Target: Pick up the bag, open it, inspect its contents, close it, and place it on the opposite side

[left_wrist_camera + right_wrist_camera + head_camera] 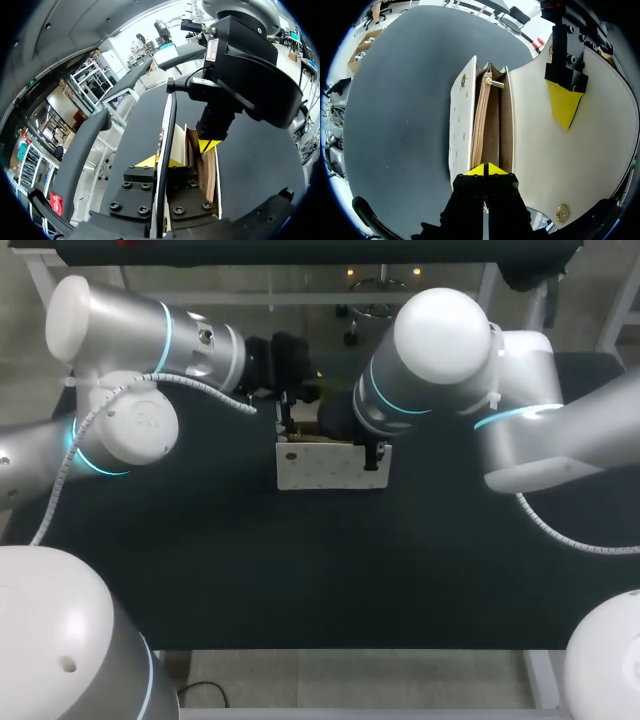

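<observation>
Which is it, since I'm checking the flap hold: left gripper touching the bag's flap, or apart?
Touching. In the left wrist view the flap runs edge-on between the fingers of the left gripper, both pressed against it.

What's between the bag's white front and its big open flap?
In the right wrist view, a tan zipped pocket with a gold pull lies between the front and the flap.
</observation>
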Motion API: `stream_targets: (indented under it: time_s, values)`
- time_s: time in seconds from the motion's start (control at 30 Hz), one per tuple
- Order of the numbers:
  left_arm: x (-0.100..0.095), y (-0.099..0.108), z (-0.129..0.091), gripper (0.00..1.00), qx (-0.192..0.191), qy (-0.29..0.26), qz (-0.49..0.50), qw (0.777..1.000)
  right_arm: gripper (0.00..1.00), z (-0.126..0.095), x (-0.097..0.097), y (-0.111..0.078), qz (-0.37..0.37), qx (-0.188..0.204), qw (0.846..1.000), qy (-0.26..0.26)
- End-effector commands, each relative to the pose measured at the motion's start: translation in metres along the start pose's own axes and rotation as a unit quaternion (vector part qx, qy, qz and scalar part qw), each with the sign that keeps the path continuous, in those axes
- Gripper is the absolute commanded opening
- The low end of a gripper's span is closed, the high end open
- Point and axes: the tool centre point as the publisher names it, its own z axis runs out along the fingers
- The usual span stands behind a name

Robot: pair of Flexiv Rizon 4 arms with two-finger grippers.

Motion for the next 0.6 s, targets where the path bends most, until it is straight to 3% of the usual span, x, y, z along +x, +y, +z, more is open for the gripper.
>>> stream_targets:
  time_s: [0.03, 0.6]
  values:
    - [0.0, -0.001, -0.002, 0.0, 0.006, 0.001, 0.001, 1.0, 0.0, 0.005, -0.003, 0.0, 0.001, -0.001, 1.0, 0.002]
    - [0.002, -0.002, -0.004, 0.0, 0.016, 0.004, 0.007, 1.0, 0.0, 0.017, -0.012, 0.007, 0.003, -0.017, 1.0, 0.005]
